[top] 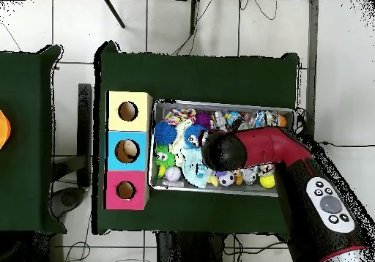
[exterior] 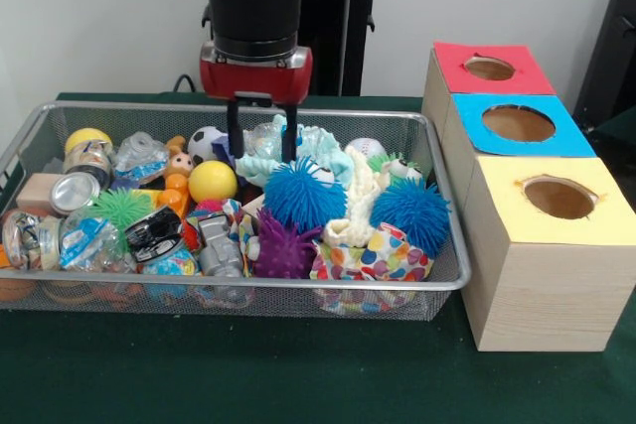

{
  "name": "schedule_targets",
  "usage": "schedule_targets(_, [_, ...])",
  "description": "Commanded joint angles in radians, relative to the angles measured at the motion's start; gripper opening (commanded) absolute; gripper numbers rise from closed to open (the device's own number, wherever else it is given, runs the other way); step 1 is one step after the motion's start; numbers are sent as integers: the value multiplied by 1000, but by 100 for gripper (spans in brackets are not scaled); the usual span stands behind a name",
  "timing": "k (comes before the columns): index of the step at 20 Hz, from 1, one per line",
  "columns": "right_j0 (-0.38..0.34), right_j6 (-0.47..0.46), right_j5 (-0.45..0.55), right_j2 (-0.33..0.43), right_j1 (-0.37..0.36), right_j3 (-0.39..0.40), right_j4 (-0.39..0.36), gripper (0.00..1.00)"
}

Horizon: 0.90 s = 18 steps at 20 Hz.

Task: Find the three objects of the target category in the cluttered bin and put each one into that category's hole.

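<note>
The wire-mesh bin is full of clutter; it also shows in the overhead view. One polka-dot cloth lies at the bin's front right corner, also seen from overhead. A strip of dotted cloth shows beside the purple spiky ball; other dotted cloths are hidden. My gripper is open at the back middle, its black fingertips down at the mint-green cloth, holding nothing. The yellow-surround hole is on the nearest box, also seen from overhead. In the overhead view the arm's head hides the gripper.
Two blue spiky balls, a purple spiky ball, a cream cloth, a yellow ball, cans and plastic toys fill the bin. The blue-surround hole and red-surround hole lie behind the yellow one.
</note>
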Motion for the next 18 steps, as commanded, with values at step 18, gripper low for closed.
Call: schedule_targets(18, [-73, -107, -71, -11, -11, 176, -92, 100])
